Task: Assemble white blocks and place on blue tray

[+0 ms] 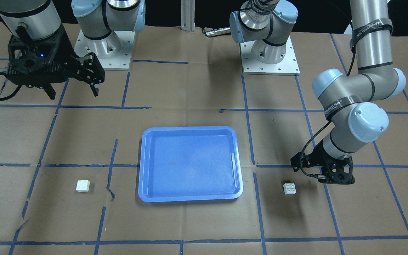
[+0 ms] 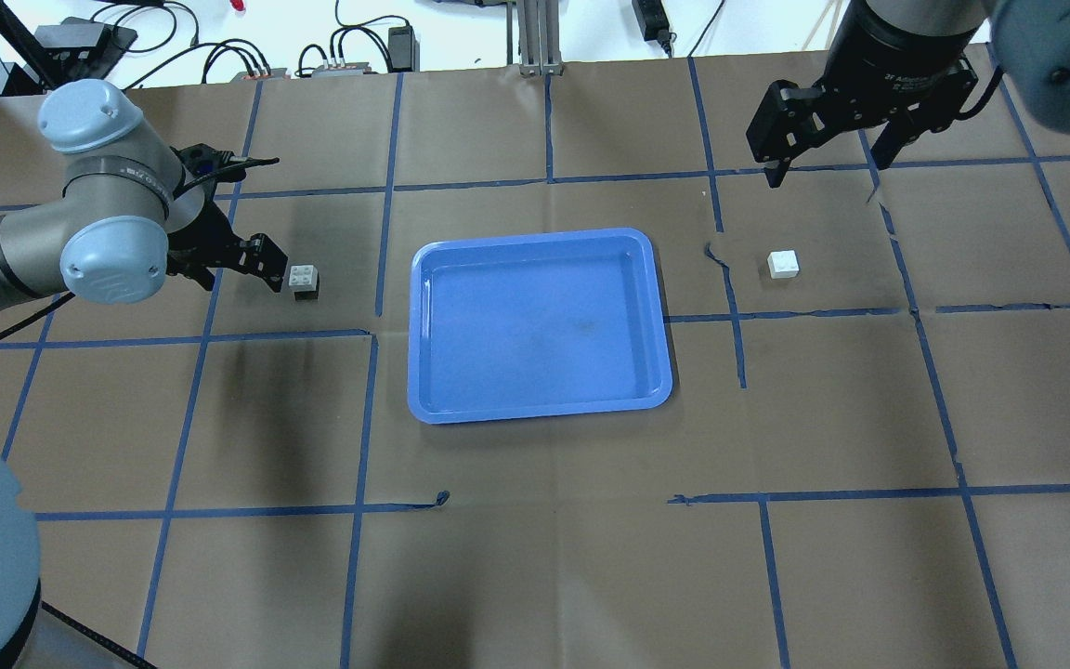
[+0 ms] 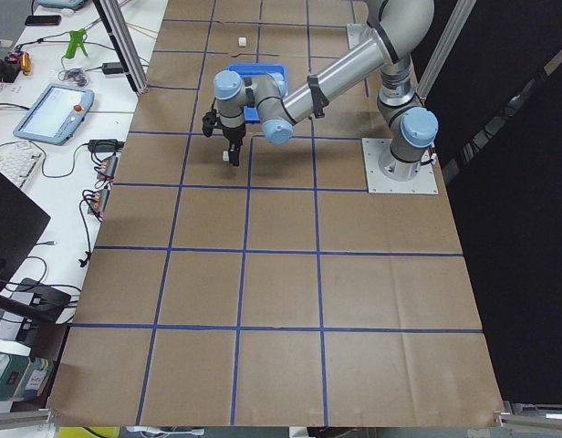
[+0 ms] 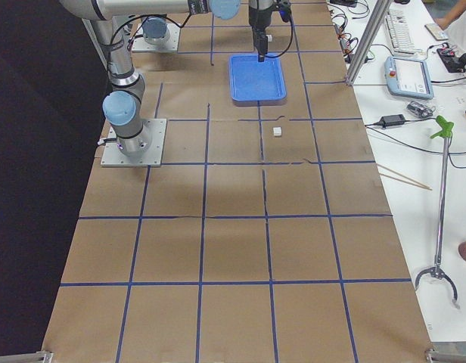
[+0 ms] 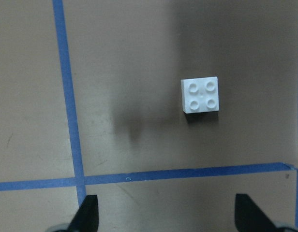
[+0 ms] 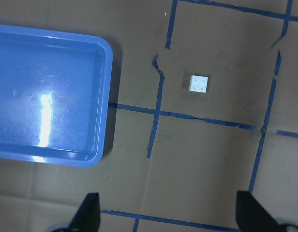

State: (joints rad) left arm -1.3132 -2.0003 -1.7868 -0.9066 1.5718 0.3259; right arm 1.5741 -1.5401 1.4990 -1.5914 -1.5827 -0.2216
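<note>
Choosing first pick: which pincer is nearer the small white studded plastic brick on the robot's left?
Left. Left pincer hovers just beside that brick; right pincer is beyond the large blue plastic tray.

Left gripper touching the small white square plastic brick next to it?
Apart. Left wrist view: left gripper open, its fingertips at the frame's bottom, bare brown paper separating them from the white brick.

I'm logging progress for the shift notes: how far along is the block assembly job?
Nothing is done yet: the blue tray is empty, with the left block and right block apart on either side of it. In hand: the left end effector, open, hovers near the left block; the right end effector is open and raised. Still to do: grasp both, join them, set them on the tray.
</note>
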